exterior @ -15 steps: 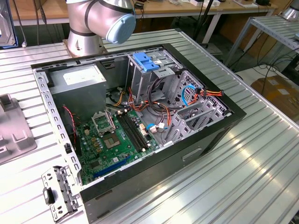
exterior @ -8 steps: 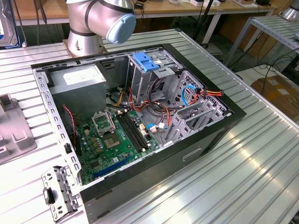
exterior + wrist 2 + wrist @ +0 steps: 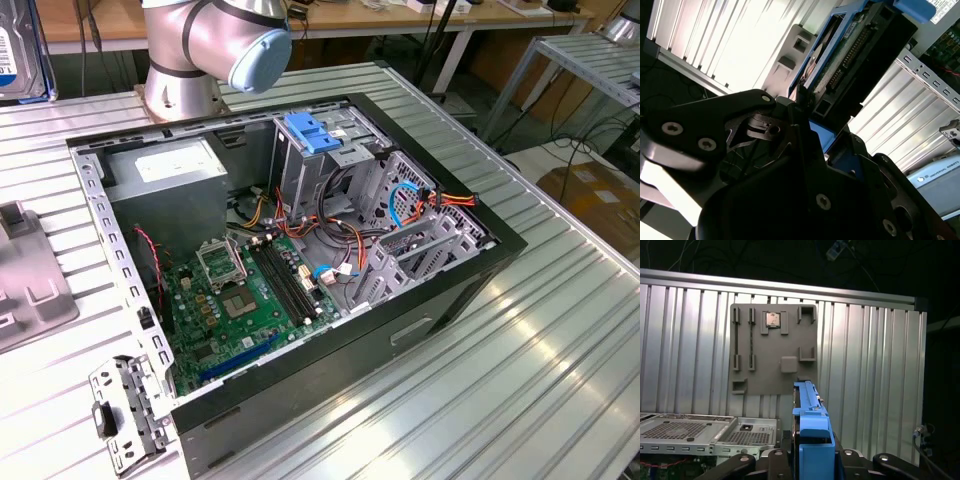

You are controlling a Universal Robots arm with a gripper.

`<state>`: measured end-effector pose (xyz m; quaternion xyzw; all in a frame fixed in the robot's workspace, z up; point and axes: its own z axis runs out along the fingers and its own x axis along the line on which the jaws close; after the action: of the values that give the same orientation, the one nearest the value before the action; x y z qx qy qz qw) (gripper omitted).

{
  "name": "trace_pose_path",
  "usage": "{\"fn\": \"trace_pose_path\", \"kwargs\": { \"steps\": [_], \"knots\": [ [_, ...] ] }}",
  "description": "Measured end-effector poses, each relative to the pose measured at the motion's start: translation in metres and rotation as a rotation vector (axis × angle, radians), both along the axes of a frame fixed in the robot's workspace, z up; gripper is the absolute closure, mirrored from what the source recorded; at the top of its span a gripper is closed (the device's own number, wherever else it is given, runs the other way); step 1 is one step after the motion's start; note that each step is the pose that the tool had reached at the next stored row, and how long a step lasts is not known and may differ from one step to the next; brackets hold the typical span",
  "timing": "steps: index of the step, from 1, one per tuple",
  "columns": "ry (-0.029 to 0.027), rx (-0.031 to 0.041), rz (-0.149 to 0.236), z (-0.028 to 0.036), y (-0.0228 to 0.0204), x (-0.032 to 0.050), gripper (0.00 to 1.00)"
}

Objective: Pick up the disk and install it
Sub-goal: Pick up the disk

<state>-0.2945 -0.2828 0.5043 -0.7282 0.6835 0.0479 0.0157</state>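
Observation:
The disk (image 3: 811, 412) shows edge-on in the first wrist view, its blue side rail running up from between my fingers. My gripper (image 3: 812, 452) is shut on it. In the second wrist view the disk (image 3: 852, 52) shows its circuit board and connector between blue rails, just beyond the dark gripper (image 3: 812, 117). In the exterior view the labelled disk (image 3: 18, 50) is at the far upper left, off to the side of the open computer case (image 3: 480, 260). The case's drive cage (image 3: 330, 165) stands near its back wall.
A grey holder tray (image 3: 772, 352) lies on the ribbed aluminium table (image 3: 520, 380), at the exterior view's left (image 3: 30, 290). Inside the case are a grey power-supply box (image 3: 170, 165), a blue latch handle (image 3: 312, 133), the green motherboard (image 3: 250, 300) and cables. A loose metal bracket (image 3: 125, 410) lies by the case's near corner.

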Motion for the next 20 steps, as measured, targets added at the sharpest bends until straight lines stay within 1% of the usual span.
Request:
{"fn": "trace_pose_path", "kwargs": {
  "steps": [3, 20],
  "knots": [
    [0.0001, -0.0001, 0.000, 0.0000, -0.0004, 0.0024, 0.63],
    [0.0001, 0.0000, 0.000, 0.0000, -0.0026, 0.0083, 0.63]
  ]
}}
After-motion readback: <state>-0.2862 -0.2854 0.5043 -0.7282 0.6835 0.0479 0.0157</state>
